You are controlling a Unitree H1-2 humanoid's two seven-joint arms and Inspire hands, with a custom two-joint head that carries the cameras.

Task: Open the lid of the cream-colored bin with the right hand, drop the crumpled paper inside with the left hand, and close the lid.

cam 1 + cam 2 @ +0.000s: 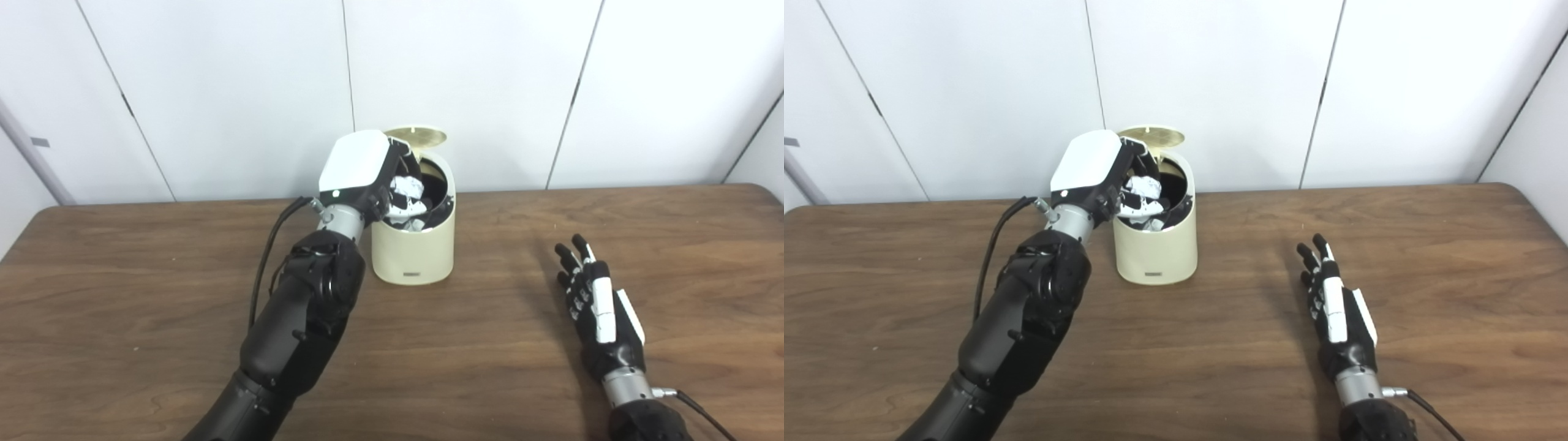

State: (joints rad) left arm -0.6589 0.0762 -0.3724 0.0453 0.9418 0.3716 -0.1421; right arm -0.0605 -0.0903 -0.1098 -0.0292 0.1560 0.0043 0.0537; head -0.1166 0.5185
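Crumpled paper (407,197) under left hand (361,168)

We see the cream-colored bin (413,254) standing upright on the far middle of the wooden table, a round, straight-walled can with a small label low on its front. Its lid (416,136) is tipped up at the back, standing open, its pale gold underside facing us. The mouth shows a dark interior. The crumpled paper (407,191), white and bunched, sits at the bin's opening, partly over the near rim and partly hidden from us.
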